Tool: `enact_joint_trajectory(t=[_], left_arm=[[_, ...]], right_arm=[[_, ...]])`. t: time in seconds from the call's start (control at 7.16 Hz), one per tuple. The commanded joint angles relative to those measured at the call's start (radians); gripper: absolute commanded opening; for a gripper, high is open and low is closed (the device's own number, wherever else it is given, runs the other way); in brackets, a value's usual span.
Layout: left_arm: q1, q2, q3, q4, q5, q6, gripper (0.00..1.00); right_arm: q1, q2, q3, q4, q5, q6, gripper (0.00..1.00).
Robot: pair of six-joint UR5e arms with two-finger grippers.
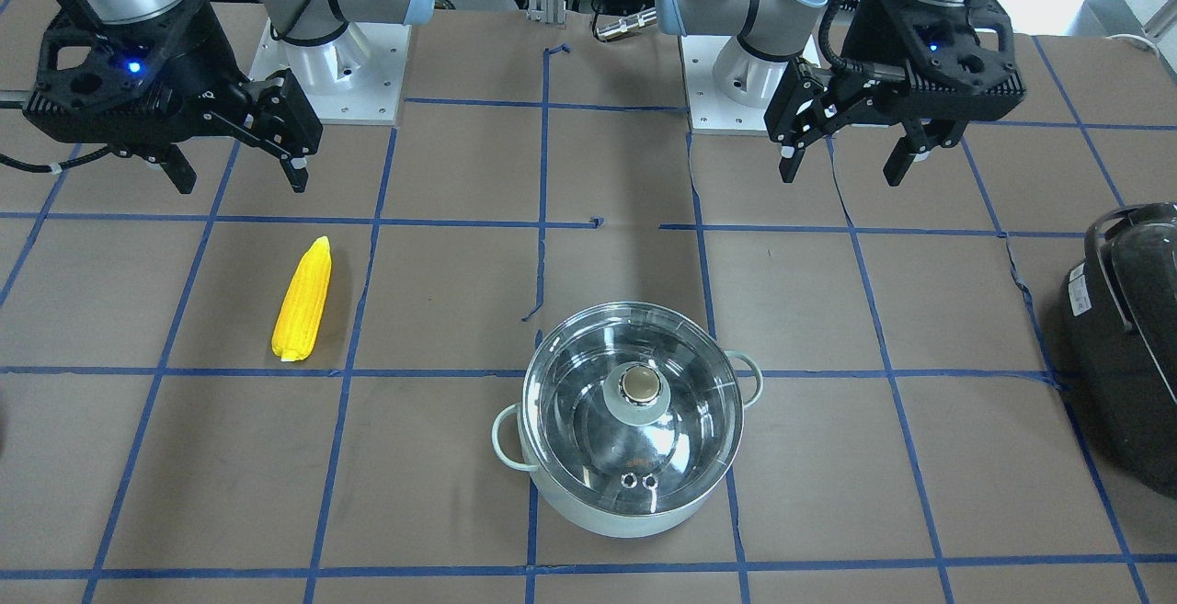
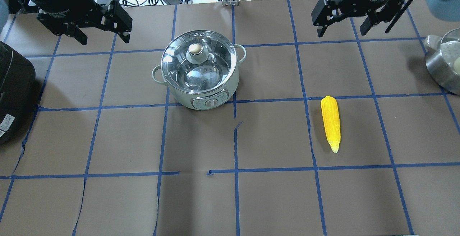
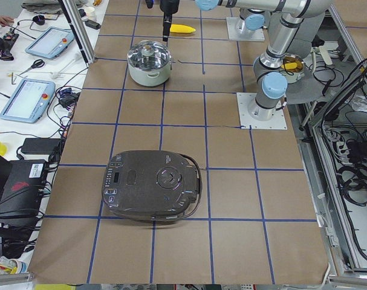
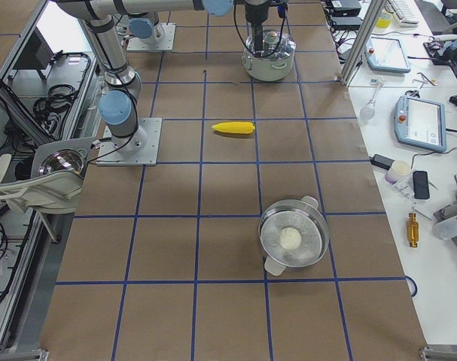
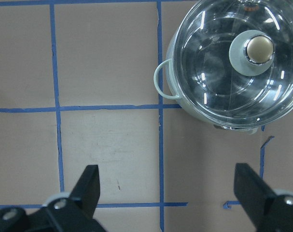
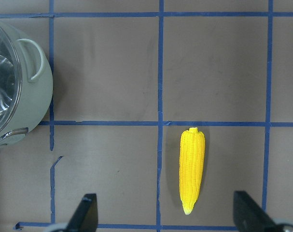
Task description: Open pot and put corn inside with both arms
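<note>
The pot [image 2: 212,90] stands upright on the brown-papered table [image 2: 273,200], a little to the robot's left of the middle, with its clear glass lid [image 2: 179,67] seated on the rim and the metal knob [image 2: 195,49] at the lid's centre; one loop handle [image 2: 157,75] shows on each side, and a small dial panel on the wall faces the robot. The corn [image 2: 331,121] lies flat on the table on the robot's right side, well apart from the pot and touching nothing, its tapered tip towards the robot. The left gripper [image 2: 104,39] hangs in the air off to the pot's side, jaws spread wide and empty — from its wrist camera the lidded pot sits ahead and to one side of the two black fingers [image 5: 90,186], not between them. The right gripper [image 2: 341,32] hangs above the table on the corn's side, likewise released and holding nothing; in its wrist view the cob lies ahead, within the span of the parted fingers and nearer one of them, with the pot's wall at the view's edge. A large black appliance [image 3: 152,185] with a handle sits at the table's left end, and a steel pan [image 4: 292,239] with something pale inside sits at the right end — both well away from the arms
</note>
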Motion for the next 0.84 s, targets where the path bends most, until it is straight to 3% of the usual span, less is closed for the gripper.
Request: enact_joint_trajectory(t=[0.0,0.42,0.7], left_arm=[[0.0,0.003,0.002,0.0,0.002,0.0,1.0],[-0.008,-0.051,0.047,0.005,0.012,-0.038,1.0],[-0.128,-0.149,0.061,0.168,0.013,-0.046,1.0]], right_arm=[[-0.002,0.0,0.001,0.001,-0.001,-0.002,1.0],[-0.002,-0.002,0.001,0.003,-0.003,0.0,1.0],[0.0,-0.003,0.001,0.004,-0.003,0.0,1.0]])
